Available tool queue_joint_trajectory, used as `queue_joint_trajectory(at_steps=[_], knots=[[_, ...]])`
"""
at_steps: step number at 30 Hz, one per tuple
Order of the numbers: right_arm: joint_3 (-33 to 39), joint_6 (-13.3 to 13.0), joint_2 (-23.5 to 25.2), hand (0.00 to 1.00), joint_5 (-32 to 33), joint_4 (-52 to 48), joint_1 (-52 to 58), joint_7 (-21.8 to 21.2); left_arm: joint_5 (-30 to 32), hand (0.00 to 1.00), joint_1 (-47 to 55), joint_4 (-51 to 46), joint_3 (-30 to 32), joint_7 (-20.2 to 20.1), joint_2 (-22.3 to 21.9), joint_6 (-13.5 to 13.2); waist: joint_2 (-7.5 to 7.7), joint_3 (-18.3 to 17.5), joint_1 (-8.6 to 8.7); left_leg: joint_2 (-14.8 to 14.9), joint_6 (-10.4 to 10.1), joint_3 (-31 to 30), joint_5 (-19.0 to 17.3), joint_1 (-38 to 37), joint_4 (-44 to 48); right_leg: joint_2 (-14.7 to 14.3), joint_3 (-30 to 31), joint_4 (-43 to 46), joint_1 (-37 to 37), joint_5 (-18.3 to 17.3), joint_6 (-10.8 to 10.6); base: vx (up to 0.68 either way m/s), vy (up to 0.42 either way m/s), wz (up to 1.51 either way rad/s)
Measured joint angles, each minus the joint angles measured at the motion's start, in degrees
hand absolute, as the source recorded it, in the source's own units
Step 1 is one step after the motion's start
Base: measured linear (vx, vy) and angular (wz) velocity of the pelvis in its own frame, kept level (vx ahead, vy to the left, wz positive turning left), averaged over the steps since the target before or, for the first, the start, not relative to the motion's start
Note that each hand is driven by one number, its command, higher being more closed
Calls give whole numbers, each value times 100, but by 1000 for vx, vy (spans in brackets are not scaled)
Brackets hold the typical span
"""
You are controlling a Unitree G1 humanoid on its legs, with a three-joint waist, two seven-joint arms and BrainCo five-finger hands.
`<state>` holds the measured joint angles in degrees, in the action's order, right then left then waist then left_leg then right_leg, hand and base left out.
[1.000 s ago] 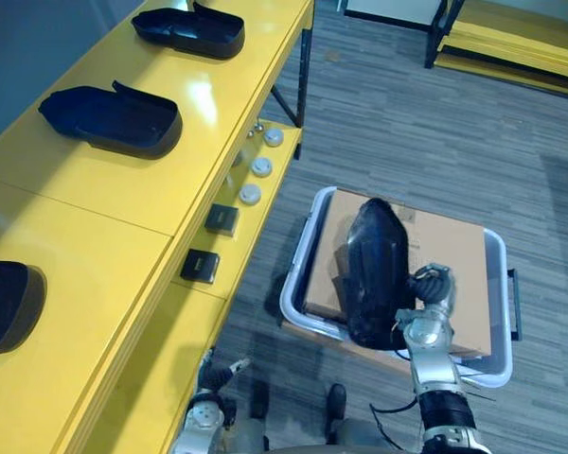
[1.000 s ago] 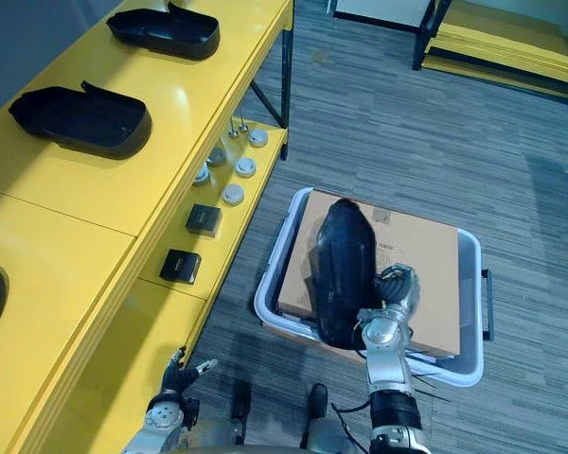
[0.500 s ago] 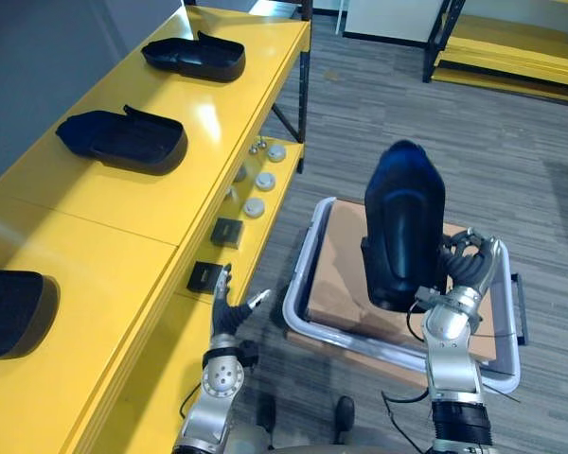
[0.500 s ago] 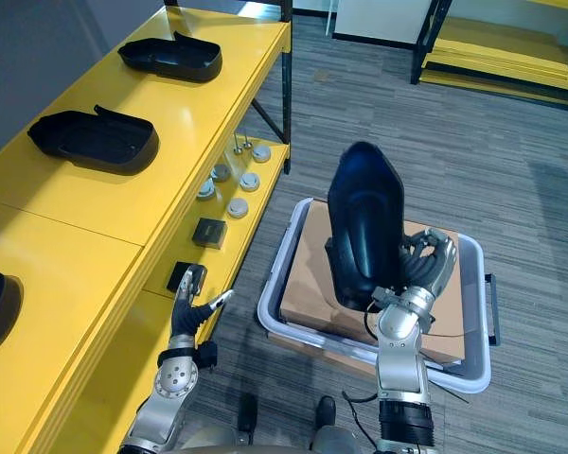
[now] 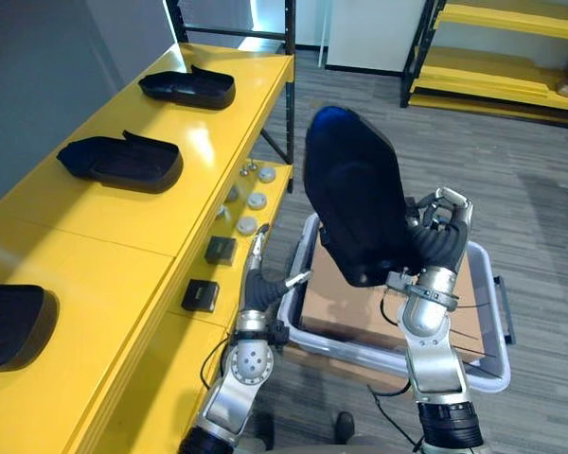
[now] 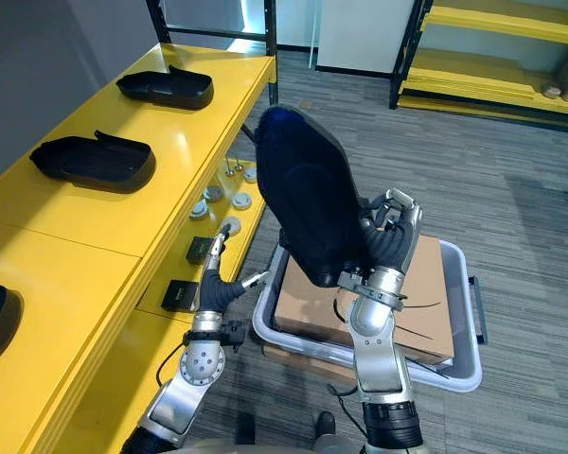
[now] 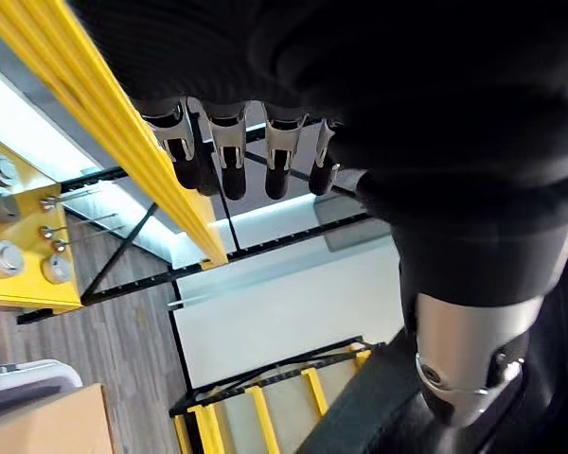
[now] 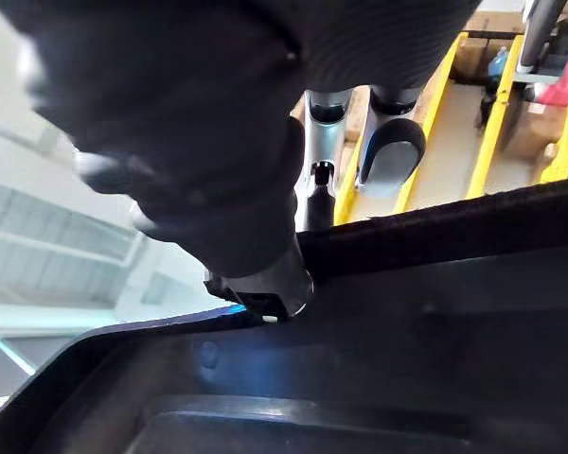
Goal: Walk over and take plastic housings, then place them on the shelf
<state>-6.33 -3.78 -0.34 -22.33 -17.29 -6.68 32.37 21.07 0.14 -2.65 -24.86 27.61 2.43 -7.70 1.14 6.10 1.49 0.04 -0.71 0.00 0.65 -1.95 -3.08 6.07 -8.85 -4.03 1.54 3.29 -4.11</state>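
One black plastic housing (image 5: 355, 203) stands upright in the robot's right hand (image 5: 440, 241), fingers curled round its edge, over a grey crate (image 5: 492, 284) holding one cardboard box (image 5: 341, 307). Three more housings (image 5: 187, 87) (image 5: 121, 161) (image 5: 14, 323) lie on the yellow shelf (image 5: 123, 218) in this grey-carpeted room. The left hand (image 5: 260, 291), fingers straight and empty, and the right are both higher than half a second ago.

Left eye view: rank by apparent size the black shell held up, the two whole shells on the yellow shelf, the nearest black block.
1. Held housing, though nearest the camera.
2. Middle housing, then far housing: distance makes it smaller.
3. Black block.
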Motion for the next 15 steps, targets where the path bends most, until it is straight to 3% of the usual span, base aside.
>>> queue_joint_trajectory(at_steps=[10,11,15], knots=[[-674,-145,88,100,594,0,-16,-243,-7,0,-418,1,-233,169,-16,115,29,-192,66,-2,29,64,-24,1,-1,1,104,1,-49,8,-10,-14,-4,-5],[-695,-194,101,100,689,0,-8,-252,-7,100,-438,2,-228,224,-16,136,39,-198,73,-3,29,81,-24,1,-1,1,113,2,-56,13,-13,-37,-5,-4],[-725,-259,104,100,1091,0,84,-266,-9,100,-590,2,-217,354,-8,239,48,-204,74,-5,30,127,-24,0,-1,5,129,4,-66,31,-18,-46,-5,-3]])
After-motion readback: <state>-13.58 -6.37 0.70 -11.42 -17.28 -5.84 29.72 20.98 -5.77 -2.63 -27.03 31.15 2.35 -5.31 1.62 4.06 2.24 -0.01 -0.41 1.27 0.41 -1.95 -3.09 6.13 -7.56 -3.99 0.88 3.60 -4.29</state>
